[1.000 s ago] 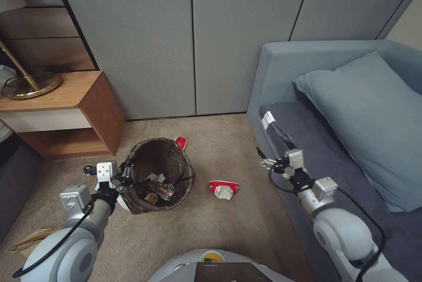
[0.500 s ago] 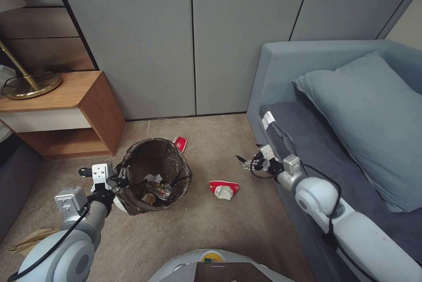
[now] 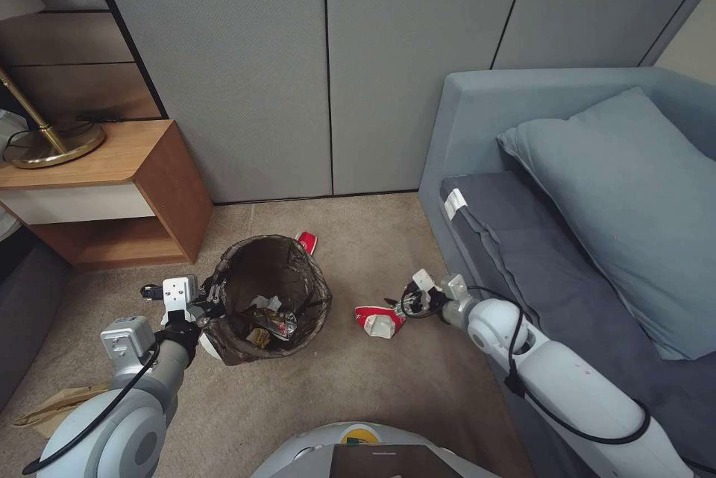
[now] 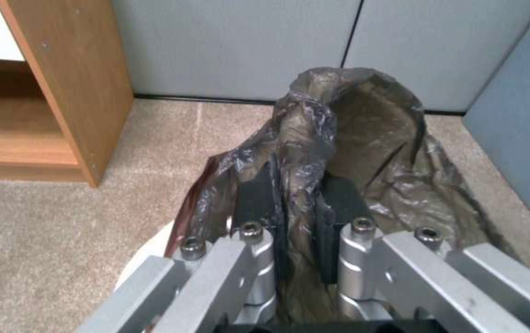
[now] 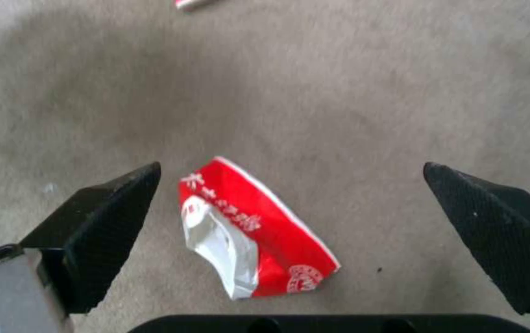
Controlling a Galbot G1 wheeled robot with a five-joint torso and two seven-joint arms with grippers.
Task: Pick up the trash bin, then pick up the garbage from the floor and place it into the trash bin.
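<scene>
Two grippers are at work around the bin (image 3: 272, 299), which stands on the carpet (image 3: 388, 388) between the wooden side table (image 3: 112, 187) and the sofa (image 3: 567, 239). The left gripper (image 4: 295, 208) is clamped on the bin's near-left rim, its fingers (image 4: 258, 196) pinching the dark bag (image 4: 363, 129) folded over the edge. Inside the bin lie a few scraps of litter (image 3: 268, 318).

To the right of the bin, well apart from it, a crushed red-and-white cup (image 3: 379, 320) lies flat on the carpet. The right gripper (image 3: 397, 306) hovers just beside and above the cup, fingers spread wide and empty; in the right wrist view the cup (image 5: 249, 231) sits between the two black fingertips (image 5: 101, 217), nearer one of them. A second red scrap (image 3: 306, 241) rests behind the bin, toward the wall, and a brown paper bag (image 3: 56, 407) lies to the bin's left, near the robot.

Judging by its look, the cup is light, thin and already flattened, so it should buckle readily and may slide on the pile. A pinch across its raised, crumpled white middle seems safer than chasing the flat red edge. The bin looks light too, but the slick bag could slip between the fingers.
</scene>
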